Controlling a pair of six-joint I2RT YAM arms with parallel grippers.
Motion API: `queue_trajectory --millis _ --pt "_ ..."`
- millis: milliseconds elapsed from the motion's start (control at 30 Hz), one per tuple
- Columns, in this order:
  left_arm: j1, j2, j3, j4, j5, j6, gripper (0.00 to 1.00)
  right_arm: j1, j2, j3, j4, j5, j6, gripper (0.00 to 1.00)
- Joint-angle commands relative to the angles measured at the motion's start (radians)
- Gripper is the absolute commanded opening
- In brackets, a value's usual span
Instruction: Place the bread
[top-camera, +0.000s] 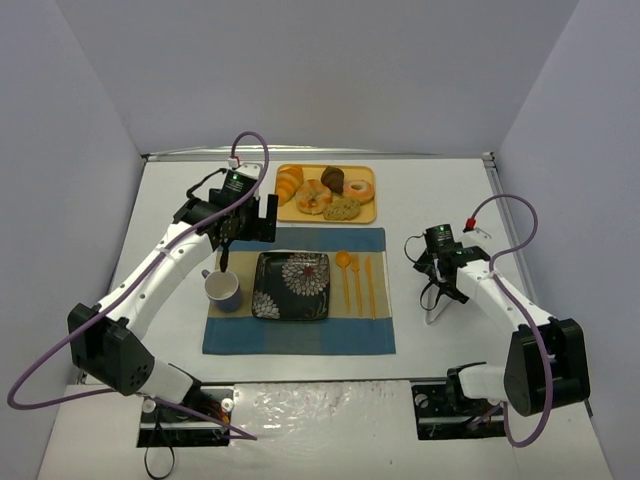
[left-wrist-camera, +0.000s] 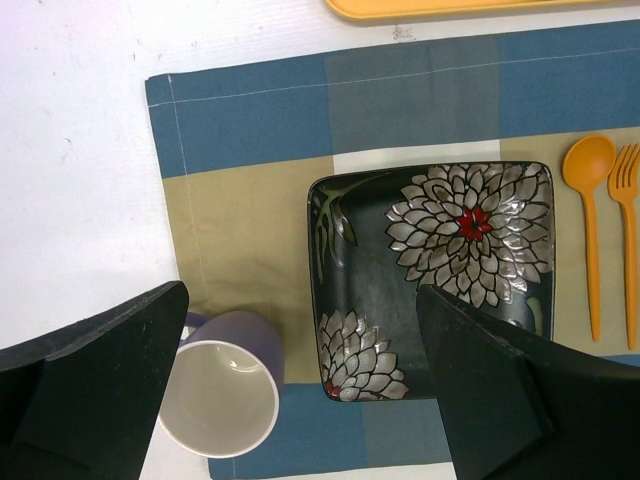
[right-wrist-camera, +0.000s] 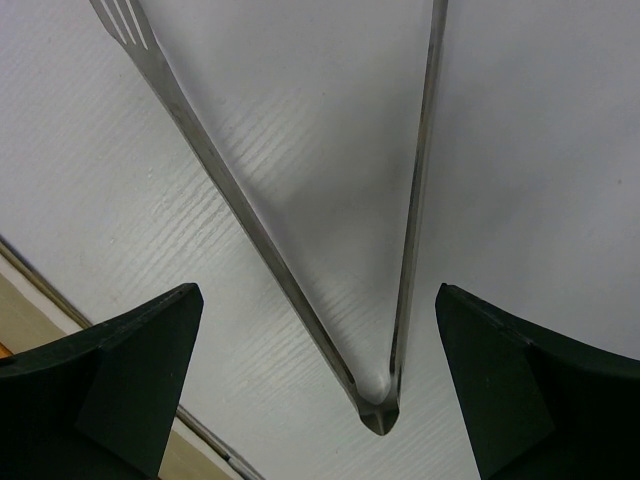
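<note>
The bread (top-camera: 342, 208), flattish, golden-tan and speckled, lies at the front right of the orange tray (top-camera: 368, 216) at the back of the table. My left gripper (top-camera: 246, 240) hangs open and holds nothing, in front of the tray and to the left of the bread. In the left wrist view this gripper (left-wrist-camera: 300, 390) is above the gap between a purple mug (left-wrist-camera: 222, 398) and a black floral plate (left-wrist-camera: 440, 270). My right gripper (top-camera: 437, 275) is open at the right; in its wrist view the gripper (right-wrist-camera: 318, 380) straddles the hinge end of metal tongs (right-wrist-camera: 380, 405) lying on the table.
The tray also holds a ridged croissant (top-camera: 289, 183), a sprinkled doughnut (top-camera: 313, 198), a dark muffin (top-camera: 333, 179) and a pink doughnut (top-camera: 358, 190). A blue and tan placemat (top-camera: 300, 335) carries the plate (top-camera: 291, 286), the mug (top-camera: 223, 290) and orange cutlery (top-camera: 356, 280). The tongs (top-camera: 437, 305) lie to its right.
</note>
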Motion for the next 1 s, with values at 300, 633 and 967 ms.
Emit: queue_trajectory --millis 300,633,967 --pt "0.035 -0.066 0.007 0.074 0.045 0.023 0.97 -0.006 0.026 -0.104 0.097 0.042 0.017 1.0" --pt "0.037 -0.054 0.022 0.067 0.041 0.029 0.97 -0.008 0.107 -0.103 0.201 0.042 -0.009 1.0" --pt "0.039 -0.048 0.064 0.031 0.032 0.05 0.97 -0.023 0.259 0.014 0.202 0.089 -0.02 1.0"
